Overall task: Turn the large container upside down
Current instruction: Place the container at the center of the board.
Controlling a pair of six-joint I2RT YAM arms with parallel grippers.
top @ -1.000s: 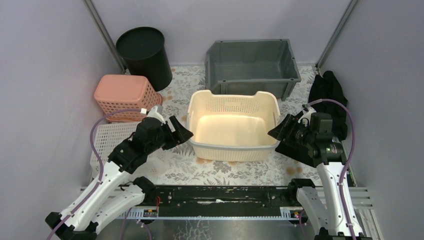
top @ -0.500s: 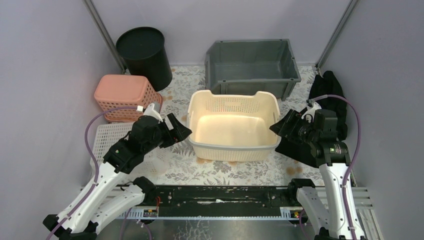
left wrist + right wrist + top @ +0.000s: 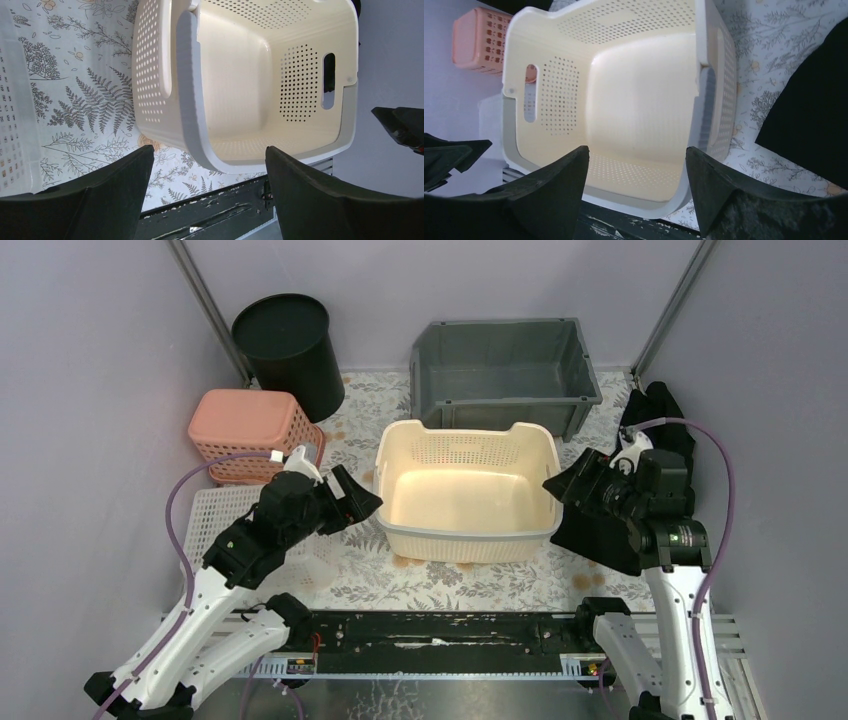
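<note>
The large container, a cream perforated basket (image 3: 465, 543), sits upright and open-mouthed in the middle of the frame on the floral desk (image 3: 450, 582). Its back wall is just beside the grey bin (image 3: 505, 408) above it. It holds nothing, and each short side wall has a handle slot under a thick rim.

The left pincer (image 3: 362, 502) hangs just left of the basket's left wall and the right pincer (image 3: 566, 478) just right of the right wall. Both are spread wide and hold nothing. In each wrist view the near rim of the basket lies across the gap between the dark fingers, apart from them.

The step in hand looks like the approach to a two-sided grasp. To do it well, I judge that each pincer should take its rim at the middle of the side wall, by the slot, one finger inside and one outside. The two should sit at matching height, so the basket turns about one clean axis. They should close together, since a one-sided push would skate this light plastic across the desk. The basket must lift clear before it rolls, and it should roll toward the bottom of the frame, where the desk is bare; the grey bin blocks the other way.

A black cloth (image 3: 600, 540) lies under the right arm, and a white tray (image 3: 212, 522) and a pink basket (image 3: 250, 428) lie at the left, well clear of that roll.
</note>
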